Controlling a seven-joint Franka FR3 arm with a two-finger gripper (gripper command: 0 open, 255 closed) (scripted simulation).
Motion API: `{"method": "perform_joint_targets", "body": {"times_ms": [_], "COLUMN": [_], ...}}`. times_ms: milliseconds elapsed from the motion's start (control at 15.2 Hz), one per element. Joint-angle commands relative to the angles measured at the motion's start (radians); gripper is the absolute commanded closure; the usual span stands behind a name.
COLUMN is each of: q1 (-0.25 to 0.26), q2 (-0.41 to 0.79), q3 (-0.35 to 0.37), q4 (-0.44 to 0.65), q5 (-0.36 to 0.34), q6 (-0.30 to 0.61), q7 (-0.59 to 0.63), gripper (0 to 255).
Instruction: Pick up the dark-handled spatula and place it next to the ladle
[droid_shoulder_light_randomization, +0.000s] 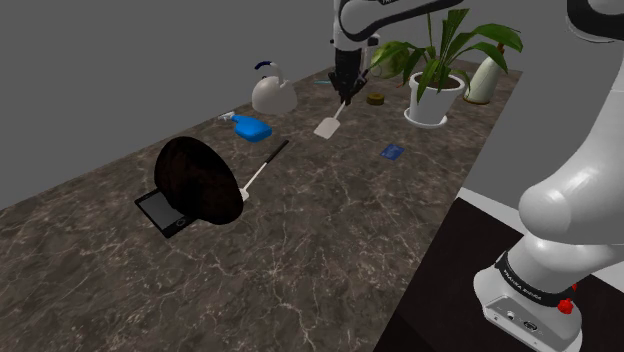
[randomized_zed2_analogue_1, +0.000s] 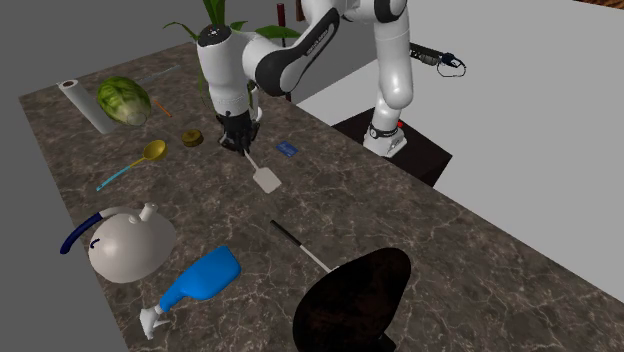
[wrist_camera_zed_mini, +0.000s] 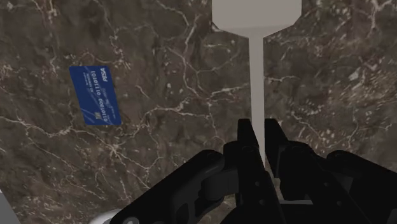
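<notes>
The end effector (wrist_camera_zed_mini: 259, 132) is clamped on the spatula (wrist_camera_zed_mini: 256, 19) by its thin shaft (blade ahead of it); so narrow a hold could let it swivel or drop.

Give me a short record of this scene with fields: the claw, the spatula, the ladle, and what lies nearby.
claw: shut on the spatula, clasping its pale shaft
spatula: pale blade pointing away from the claw, toward the counter
ladle: gold bowl, blue handle, lying on the counter, apart from the spatula
nearby: blue card, flat on the counter
task state: spatula not yet beside the ladle
</notes>
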Motion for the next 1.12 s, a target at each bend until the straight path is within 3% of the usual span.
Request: {"method": "perform_joint_targets", "body": {"times_ms": [0, 396, 792, 1056], "q1": [-0.004, -0.004, 0.027, 0.015], "q2": [0.042, 0.177, 0.334, 0.335], "q3": [-0.018, -0.074, -0.127, -0.129], "q4": [0.057, 0.249, 0.504, 0.449], "q5": [-0.023, -0.083, -0.137, -0.141], "q6": [-0.021, -0.084, -0.175, -0.123], "q7": [-0.029, -0.121, -0.215, -0.205], "gripper": [255, 255, 255, 255]}}
